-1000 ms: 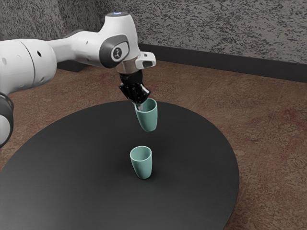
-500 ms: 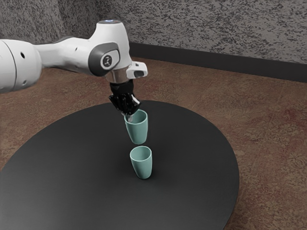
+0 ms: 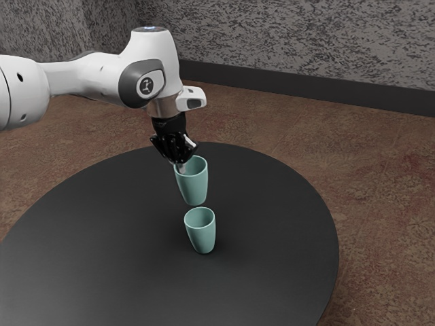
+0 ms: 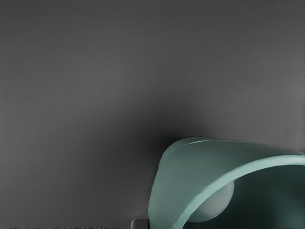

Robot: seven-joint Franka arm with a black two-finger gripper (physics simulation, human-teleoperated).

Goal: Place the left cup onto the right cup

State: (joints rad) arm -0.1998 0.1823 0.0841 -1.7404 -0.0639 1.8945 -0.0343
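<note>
Pinching the pale-teal plastic cup (image 3: pixel 192 182) by its rim in the black end effector (image 3: pixel 180 159), hovering tilted just above the matching upright cup (image 3: pixel 200 231), barely apart.

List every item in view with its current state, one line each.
gripper: shut on the held cup's rim, above the table.
held cup: lifted, mouth up, slightly tilted, just over the standing cup, not nested in it.
standing cup: upright on the table, mouth up, empty.
table: bears the standing cup.
</note>
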